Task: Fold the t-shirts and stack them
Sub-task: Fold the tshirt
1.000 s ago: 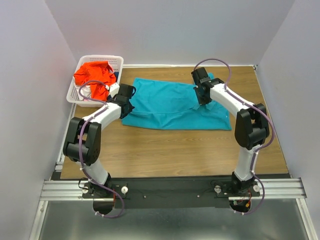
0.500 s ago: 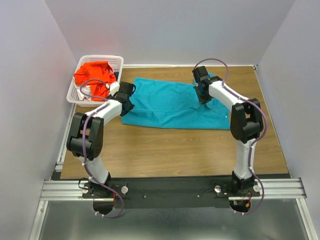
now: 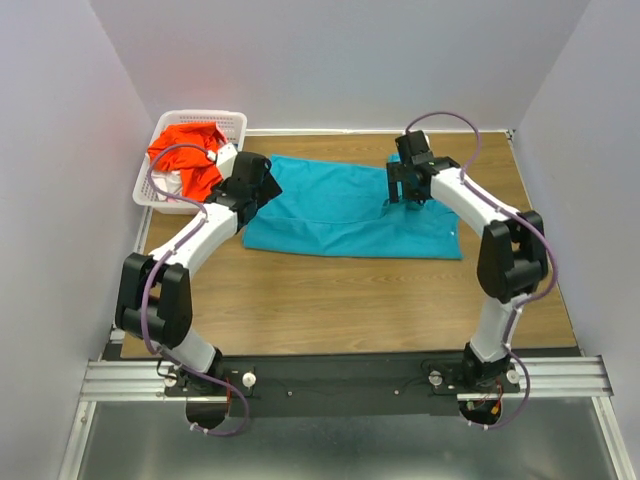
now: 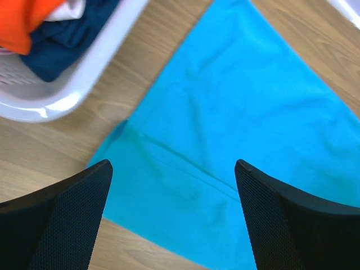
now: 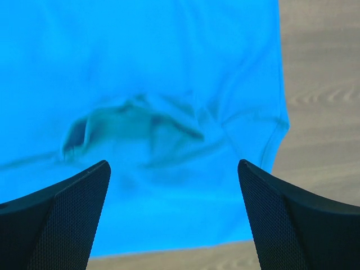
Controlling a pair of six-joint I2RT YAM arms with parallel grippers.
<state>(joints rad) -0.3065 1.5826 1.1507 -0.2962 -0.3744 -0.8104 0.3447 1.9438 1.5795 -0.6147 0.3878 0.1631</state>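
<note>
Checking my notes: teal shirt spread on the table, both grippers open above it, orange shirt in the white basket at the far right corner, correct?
No: the top external view shows the white basket with the orange shirt at the far left corner. The rest holds.

The left arm (image 3: 200, 232) is stretching forward and inward, elbow bent; the right arm (image 3: 470, 196) is mirroring it. The left gripper (image 4: 172, 169) is hanging with its 2 fingers (image 4: 62, 225) spread wide, gripping nothing. The right gripper (image 5: 174, 166) is gaping equally wide, empty too.
</note>
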